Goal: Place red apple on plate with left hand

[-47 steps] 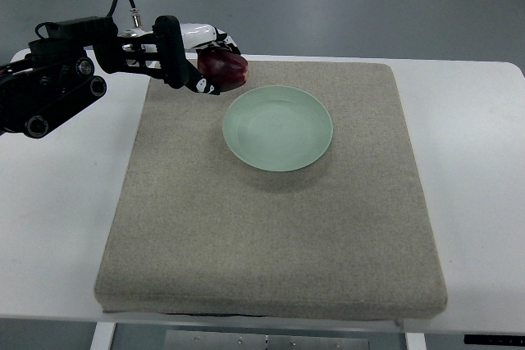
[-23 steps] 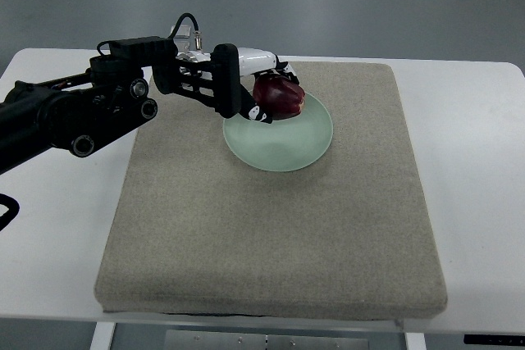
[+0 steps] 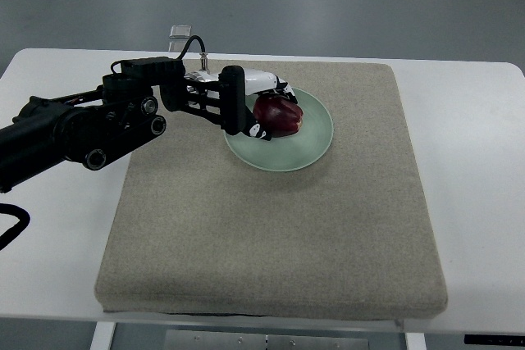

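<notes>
White table (image 3: 476, 161): carries grey fabric mat (image 3: 271, 235), grey floor beyond far edge. Mat: unchanged. Pale green plate (image 3: 308, 143): toward mat's far edge, unmoved. Left hand (image 3: 246, 108): fingers opening around red apple (image 3: 277, 114), shifted slightly lower than half second ago. Apple: now over plate's centre, contact unclear.

The left arm (image 3: 74, 133) is entering from the left edge of the frame at mid-height and is reaching rightward and slightly upward toward the upper centre. Its black links and round joints are lying low across the left third of the picture. A thin black cable (image 3: 195, 45) is looping above the wrist. The left hand (image 3: 250, 108) is sitting just above frame centre, its black fingers (image 3: 234, 108) opening from a grasp.
</notes>
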`<state>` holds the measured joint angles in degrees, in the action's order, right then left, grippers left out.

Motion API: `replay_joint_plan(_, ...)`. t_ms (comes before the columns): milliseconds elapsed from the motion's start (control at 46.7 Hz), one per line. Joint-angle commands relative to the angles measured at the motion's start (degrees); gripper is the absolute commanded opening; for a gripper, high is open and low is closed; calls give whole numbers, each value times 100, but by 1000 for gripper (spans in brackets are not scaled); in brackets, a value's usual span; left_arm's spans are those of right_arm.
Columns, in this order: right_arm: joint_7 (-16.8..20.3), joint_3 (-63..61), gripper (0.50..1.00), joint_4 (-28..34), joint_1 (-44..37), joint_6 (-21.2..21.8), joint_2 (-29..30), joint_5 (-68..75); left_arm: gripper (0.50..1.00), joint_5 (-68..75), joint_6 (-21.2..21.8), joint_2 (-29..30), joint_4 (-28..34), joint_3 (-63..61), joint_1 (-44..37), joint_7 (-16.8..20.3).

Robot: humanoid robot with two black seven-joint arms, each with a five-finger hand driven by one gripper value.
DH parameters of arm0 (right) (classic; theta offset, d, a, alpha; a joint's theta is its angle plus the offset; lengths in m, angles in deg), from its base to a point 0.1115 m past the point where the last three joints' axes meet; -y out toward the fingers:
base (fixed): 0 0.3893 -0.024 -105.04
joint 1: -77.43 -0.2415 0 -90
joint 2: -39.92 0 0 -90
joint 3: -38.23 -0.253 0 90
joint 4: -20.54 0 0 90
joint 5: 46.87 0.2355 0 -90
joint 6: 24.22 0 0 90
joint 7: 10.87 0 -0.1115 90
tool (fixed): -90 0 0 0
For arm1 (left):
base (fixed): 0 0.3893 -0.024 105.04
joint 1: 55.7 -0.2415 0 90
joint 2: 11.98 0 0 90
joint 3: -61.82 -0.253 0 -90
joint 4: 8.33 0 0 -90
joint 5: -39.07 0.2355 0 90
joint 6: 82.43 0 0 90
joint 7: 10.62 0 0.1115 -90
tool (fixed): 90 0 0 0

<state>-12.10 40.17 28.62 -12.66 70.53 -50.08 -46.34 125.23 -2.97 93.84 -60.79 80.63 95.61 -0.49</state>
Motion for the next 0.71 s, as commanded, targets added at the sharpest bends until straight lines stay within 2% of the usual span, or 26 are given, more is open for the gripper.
replay_joint_plan(0,0,0,932,0,1,0,0,0,981,-3,-1,9,-1,1,-31,-2)
replay_joint_plan(43,0,0,932,0,1,0,0,0,994,-29,-1,9,-1,1,-40,7)
replay_joint_plan(279,0,0,932,0,1,0,0,0,994,-406,-1,35,-54,80,-5,-2)
replay_joint_plan(493,0,0,932,0,1,0,0,0,994,-2690,8,132,-10,115,206,-10)
replay_joint_plan(686,0,0,932,0,1,0,0,0,994,-4703,-1,632,-10,115,215,-11)
